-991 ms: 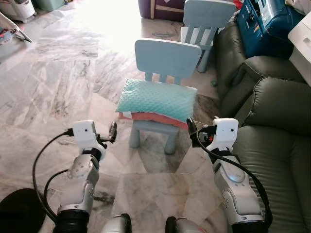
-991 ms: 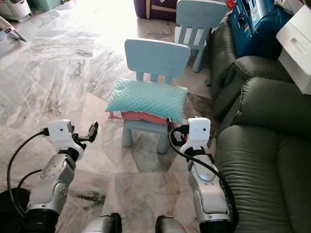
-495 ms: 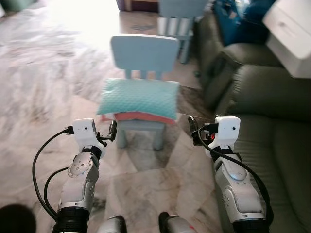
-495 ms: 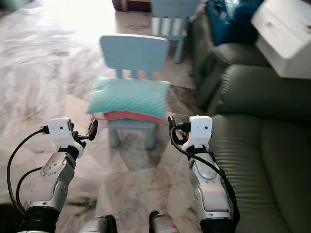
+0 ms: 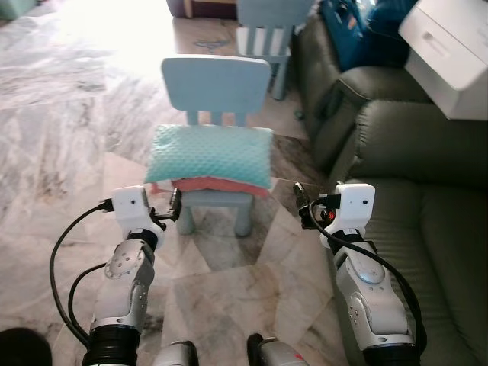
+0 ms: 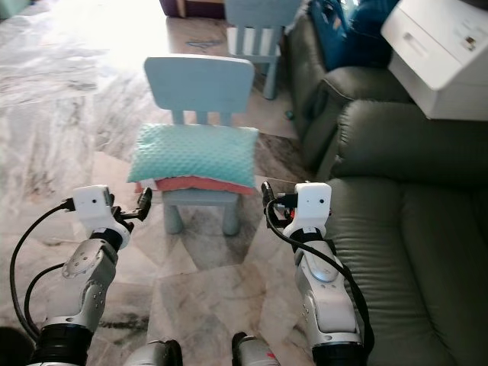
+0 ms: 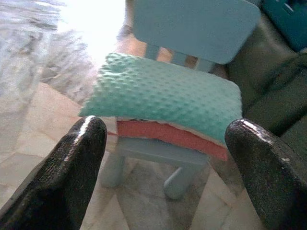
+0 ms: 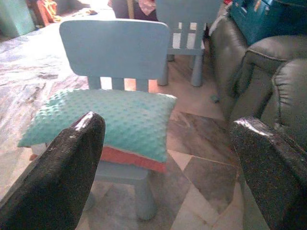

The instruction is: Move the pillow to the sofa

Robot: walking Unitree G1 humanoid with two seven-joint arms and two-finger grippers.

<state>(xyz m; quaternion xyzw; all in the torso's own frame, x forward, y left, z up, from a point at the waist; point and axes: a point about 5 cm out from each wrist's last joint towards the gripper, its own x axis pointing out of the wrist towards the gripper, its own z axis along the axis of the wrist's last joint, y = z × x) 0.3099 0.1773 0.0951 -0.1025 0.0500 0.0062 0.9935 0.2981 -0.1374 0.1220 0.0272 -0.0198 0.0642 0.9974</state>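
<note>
Teal and dimpled, the pillow lies on the seat of a small pale-blue chair at the centre of our head view, with a coral cushion under it. The dark green sofa fills the right side. Our left gripper hangs at the lower left, our right gripper at the lower right, both short of the chair and holding nothing.

From our left wrist, the two black fingers stand wide apart, framing the pillow.

From our right wrist, the fingers are likewise spread; a second chair seems to stand behind, though it is blurred.
</note>
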